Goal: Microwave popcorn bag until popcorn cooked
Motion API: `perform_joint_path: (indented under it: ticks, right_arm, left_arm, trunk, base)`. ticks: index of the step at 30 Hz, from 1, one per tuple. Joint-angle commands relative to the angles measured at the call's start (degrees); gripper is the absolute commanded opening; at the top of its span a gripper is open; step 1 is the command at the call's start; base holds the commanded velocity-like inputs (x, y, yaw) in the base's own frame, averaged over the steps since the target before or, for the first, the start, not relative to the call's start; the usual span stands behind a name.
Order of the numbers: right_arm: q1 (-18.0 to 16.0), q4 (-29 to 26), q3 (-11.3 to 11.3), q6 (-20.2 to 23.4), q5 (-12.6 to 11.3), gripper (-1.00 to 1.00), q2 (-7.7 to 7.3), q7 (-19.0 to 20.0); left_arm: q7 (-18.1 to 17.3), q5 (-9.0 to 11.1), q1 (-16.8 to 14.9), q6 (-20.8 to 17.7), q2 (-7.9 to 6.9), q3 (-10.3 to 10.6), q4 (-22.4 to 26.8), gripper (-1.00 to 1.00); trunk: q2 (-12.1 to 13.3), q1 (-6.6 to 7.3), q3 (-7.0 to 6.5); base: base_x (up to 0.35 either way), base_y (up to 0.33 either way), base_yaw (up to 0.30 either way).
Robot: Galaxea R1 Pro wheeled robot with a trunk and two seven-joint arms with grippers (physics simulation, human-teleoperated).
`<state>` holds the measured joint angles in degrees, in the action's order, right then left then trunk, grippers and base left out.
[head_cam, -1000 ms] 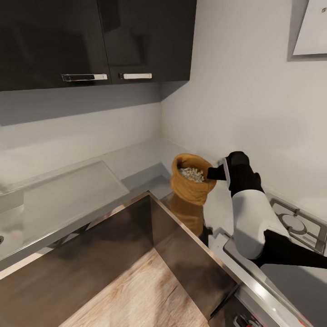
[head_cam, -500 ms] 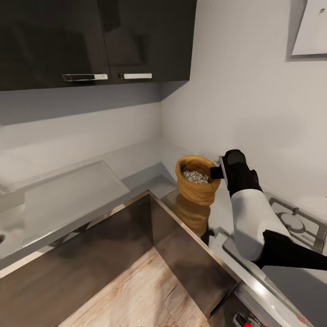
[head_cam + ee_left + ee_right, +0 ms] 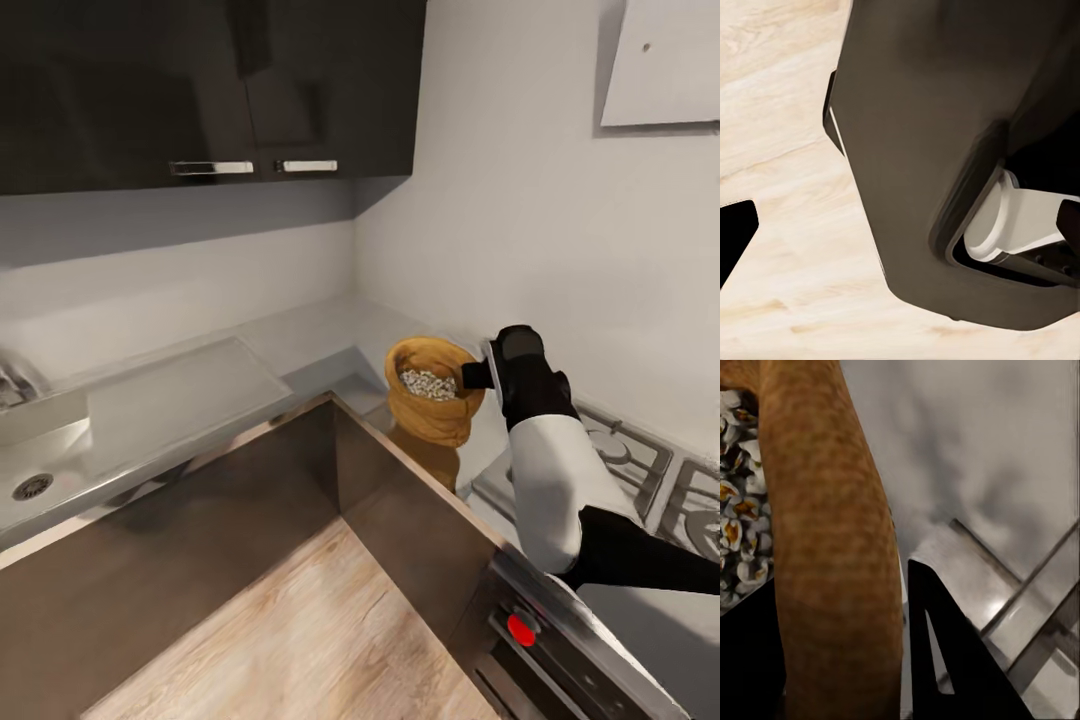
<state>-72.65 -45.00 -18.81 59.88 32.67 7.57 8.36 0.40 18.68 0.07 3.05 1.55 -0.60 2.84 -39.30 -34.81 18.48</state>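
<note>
Grey-walled kitchen (image 3: 520, 200) with two dark glossy wall cabinets (image 3: 200, 85), each carrying one bright handle, and a flat white hood (image 3: 665, 65) at upper right. Below, an L-shaped pale grey table (image 3: 300, 345) running into the corner, one steel sink (image 3: 40, 470) with a round drain at far left, and a grated gas hob (image 3: 640, 465) at right above a red knob (image 3: 520, 629). Wood floor (image 3: 290, 640) in the foreground.

One popcorn bag (image 3: 432, 398), tan-brown with rolled rim, held upright above the table near the corner, just beside the hob. Inside, many small whitish popcorn (image 3: 428, 384) pieces, too many to count; yellowish centres visible in the right wrist view (image 3: 739, 521).

Right gripper (image 3: 476, 374) at the bag's rim (image 3: 832, 555), jaws closed on the rolled edge, one finger (image 3: 945, 660) outside the bag.

Left gripper: one dark finger tip (image 3: 735, 232) over the floor, jaw state cannot be told.
</note>
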Motion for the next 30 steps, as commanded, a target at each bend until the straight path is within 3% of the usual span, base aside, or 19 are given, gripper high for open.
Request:
perform_joint_path:
  ticks: [1, 11, 30]
  right_arm:
    - [-0.13, -0.12, -0.26, 0.12, 0.57, -1.0, 0.07, 0.58]
    - [-0.21, -0.16, -0.1, 0.12, -1.02, -1.0, 0.33, 0.62]
    - [-0.14, -0.17, -0.2, 0.12, -1.12, -1.0, 1.25, 2.32]
  left_arm:
    - [0.04, 0.22, 0.01, 0.11, 0.02, -0.03, 0.06, 1.0]
    - [0.04, 0.22, 0.0, 0.11, 0.04, -0.02, 0.06, 1.0]
    - [0.04, 0.23, 0.01, 0.04, 0.04, -0.02, 0.06, 1.0]
  trunk:
    - [-0.06, 0.03, 0.07]
    - [-0.06, 0.03, 0.07]
    - [-0.06, 0.03, 0.07]
  base:
    - [-0.348, 0.0, 0.0]
    - [-0.348, 0.0, 0.0]
    - [-0.348, 0.0, 0.0]
